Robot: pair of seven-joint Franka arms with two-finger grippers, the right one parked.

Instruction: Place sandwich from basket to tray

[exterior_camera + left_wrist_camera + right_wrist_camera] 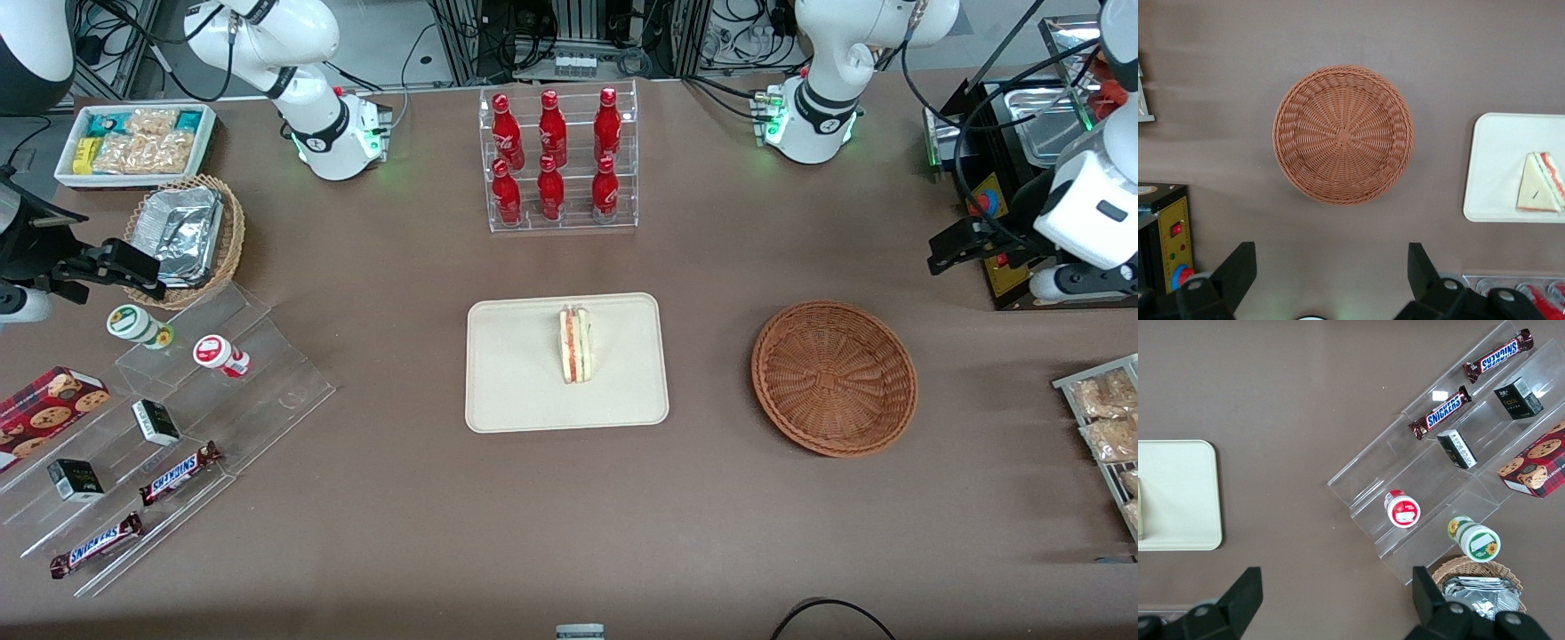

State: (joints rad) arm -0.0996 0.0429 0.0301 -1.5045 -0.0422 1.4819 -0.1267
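Observation:
The sandwich (576, 345) (1540, 192) lies on the cream-white tray (516, 391) (1498, 167) in the middle of the table, its red and green filling edge showing. The reddish-brown wicker basket (834, 377) (1343, 134) stands beside the tray, toward the working arm's end, with nothing in it. My gripper (960, 242) (1330, 257) hangs high above the table, a little farther from the front camera than the basket. Its fingers (1238, 267) are spread wide apart, open and holding nothing.
A clear rack of red bottles (560, 160) stands farther from the front camera than the tray. A black machine (1009, 258) and a rack of bagged snacks (1107, 427) sit at the working arm's end. A stepped acrylic shelf (267, 391), foil-container basket (182, 236) and snack box (133, 142) are at the parked arm's end.

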